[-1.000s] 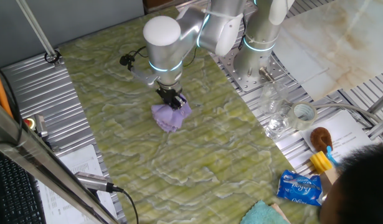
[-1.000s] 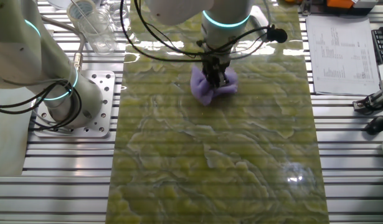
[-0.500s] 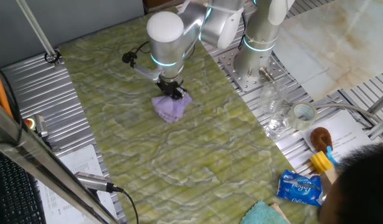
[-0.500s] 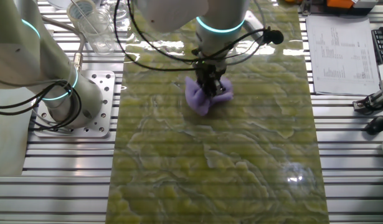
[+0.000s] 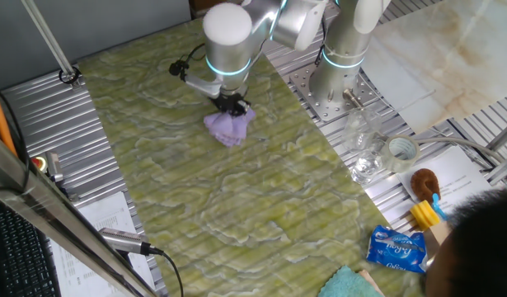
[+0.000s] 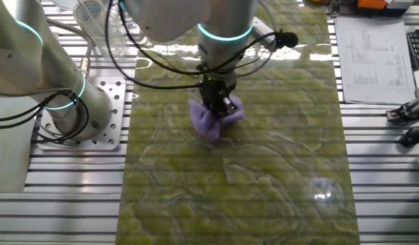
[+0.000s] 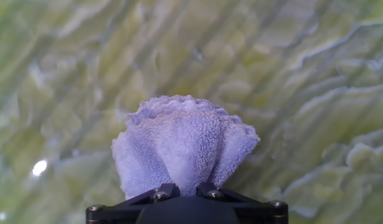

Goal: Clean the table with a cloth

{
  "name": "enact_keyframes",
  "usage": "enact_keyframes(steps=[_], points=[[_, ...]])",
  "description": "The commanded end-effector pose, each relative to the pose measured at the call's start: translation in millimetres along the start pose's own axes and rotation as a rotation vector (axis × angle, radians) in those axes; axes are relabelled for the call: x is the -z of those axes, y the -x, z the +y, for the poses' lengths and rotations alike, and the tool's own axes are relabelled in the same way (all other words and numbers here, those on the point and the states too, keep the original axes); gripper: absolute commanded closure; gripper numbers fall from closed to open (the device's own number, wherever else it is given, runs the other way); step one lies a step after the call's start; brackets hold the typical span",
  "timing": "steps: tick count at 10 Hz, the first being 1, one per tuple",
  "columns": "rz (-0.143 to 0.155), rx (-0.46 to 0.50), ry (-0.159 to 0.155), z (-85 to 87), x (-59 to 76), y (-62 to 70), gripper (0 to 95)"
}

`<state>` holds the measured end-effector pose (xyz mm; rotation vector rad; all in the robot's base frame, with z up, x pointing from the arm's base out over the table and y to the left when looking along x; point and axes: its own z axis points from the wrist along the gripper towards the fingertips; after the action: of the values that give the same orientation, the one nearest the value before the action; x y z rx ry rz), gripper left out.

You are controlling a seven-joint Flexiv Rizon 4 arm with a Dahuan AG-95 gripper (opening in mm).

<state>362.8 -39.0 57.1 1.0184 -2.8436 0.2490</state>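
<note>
Cloth [image 7: 182,152], lilac and bunched into folds, is fanning out from the gripper [image 7: 182,190], whose fingers are pinching it at the bottom edge of the hand view (only their dark tips are showing). It is hanging over the green-yellow marbled table [image 6: 264,177], crumpled under the gripper [image 6: 218,104] above the part of the covering near the arm's base. Farther off, on the ribbed metal beside the covering, clear glassware [image 5: 364,157] is standing near a blue packet [image 5: 396,249].
</note>
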Motion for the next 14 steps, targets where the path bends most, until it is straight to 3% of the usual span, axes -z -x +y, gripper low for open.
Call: enact_keyframes(steps=[1, 4, 5, 8, 12, 14], points=[[-0.004, 0.03, 0.015, -3.2, 5.2, -9.7, 95.0], [0.02, 0.068, 0.032, -5.5, 19.6, -15.4, 95.0], [0.042, 0.094, 0.047, -6.6, 26.2, -19.0, 95.0], [0.088, 0.148, 0.092, -6.5, 28.9, -29.8, 95.0], [0.122, 0.199, 0.093, -16.5, 29.3, -42.0, 95.0], [0.106, 0.17, 0.084, -15.8, 27.6, -41.2, 95.0]])
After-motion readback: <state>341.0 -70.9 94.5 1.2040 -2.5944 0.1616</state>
